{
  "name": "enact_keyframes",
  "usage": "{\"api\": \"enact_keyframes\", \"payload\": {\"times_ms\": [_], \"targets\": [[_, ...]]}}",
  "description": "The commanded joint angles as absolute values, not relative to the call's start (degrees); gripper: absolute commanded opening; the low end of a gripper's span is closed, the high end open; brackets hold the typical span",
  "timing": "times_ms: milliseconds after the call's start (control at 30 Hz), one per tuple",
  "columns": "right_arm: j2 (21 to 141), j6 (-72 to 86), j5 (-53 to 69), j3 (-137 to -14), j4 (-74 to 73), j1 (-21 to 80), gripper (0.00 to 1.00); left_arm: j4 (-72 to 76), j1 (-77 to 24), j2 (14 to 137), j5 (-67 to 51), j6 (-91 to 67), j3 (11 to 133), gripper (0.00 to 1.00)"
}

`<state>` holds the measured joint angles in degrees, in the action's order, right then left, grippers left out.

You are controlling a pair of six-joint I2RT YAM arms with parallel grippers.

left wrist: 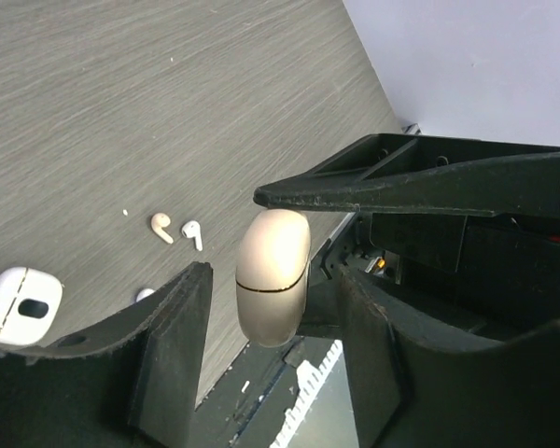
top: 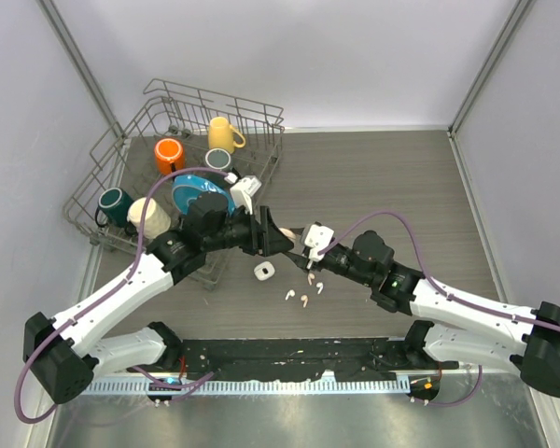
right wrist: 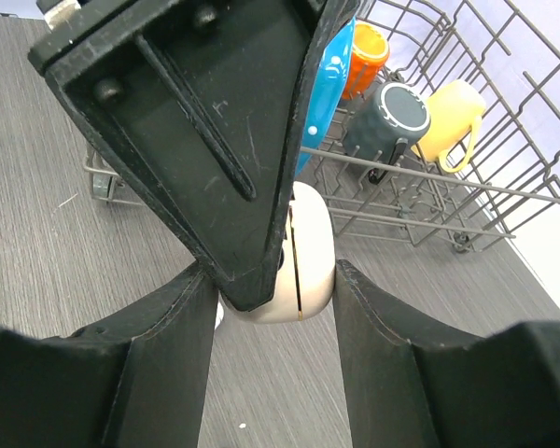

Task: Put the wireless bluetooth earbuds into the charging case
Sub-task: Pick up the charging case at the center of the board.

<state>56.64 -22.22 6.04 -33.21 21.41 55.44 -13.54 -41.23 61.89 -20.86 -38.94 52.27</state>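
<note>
A cream charging case [top: 287,231] hangs above the table where both grippers meet. My right gripper [right wrist: 273,275] is shut on the closed case [right wrist: 308,257], one finger on each side of its seam. My left gripper [left wrist: 275,280] is open, its fingers [left wrist: 173,336] standing apart from the case [left wrist: 273,275] on both sides. Several tiny white earbuds [top: 304,300] lie on the table below, three of them [left wrist: 161,227] [left wrist: 193,233] seen from the left wrist. A second, white case [top: 264,271] [left wrist: 21,303] lies beside them.
A wire dish rack [top: 261,103] at the back left holds yellow [top: 222,133], orange [top: 169,154], grey, teal and cream mugs and a blue plate [top: 198,194]. White walls close the table at the back and sides.
</note>
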Motion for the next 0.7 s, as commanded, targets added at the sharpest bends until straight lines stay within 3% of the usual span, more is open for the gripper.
{"api": "enact_keyframes", "payload": {"times_ms": [0,200,233,267,300,333,400,500,533,667], "targets": [[55.0,-21.4,6.2,-34.0,25.0,55.8,0.01,-8.6,-41.7,61.7,-22.0,-39.1,52.0,0.55],[54.9,-21.2,6.5,-33.8,25.0,55.9,0.01,-7.7,-41.7,61.8,-22.5,-39.6,51.2,0.21],[55.0,-21.2,6.8,-33.9,25.1,55.9,0.01,-7.7,-41.7,62.0,-22.5,-39.6,51.2,0.11],[54.9,-20.8,6.9,-33.9,25.2,55.9,0.04,-7.6,-41.7,61.9,-22.5,-39.6,51.1,0.05],[55.0,-20.2,6.8,-33.8,25.5,55.9,0.15,-7.7,-41.7,62.0,-22.2,-39.6,51.0,0.00],[55.0,-19.1,6.1,-33.8,26.5,55.9,0.41,-7.7,-41.7,61.8,-22.1,-39.0,50.8,0.00],[54.7,-15.7,4.2,-33.9,27.1,55.9,0.64,-8.8,-41.7,61.4,-20.1,-38.1,50.8,0.00],[53.4,-11.9,2.6,-34.4,25.8,55.9,0.74,-10.9,-41.7,59.7,-16.4,-36.0,50.8,0.00],[52.9,-10.1,1.2,-34.6,24.2,55.9,0.83,-11.6,-41.7,59.1,-15.0,-35.3,50.9,0.00],[51.8,9.6,-17.3,-39.4,12.0,55.7,0.84,-13.1,-41.7,53.2,-7.4,-31.6,49.6,0.00]]}}
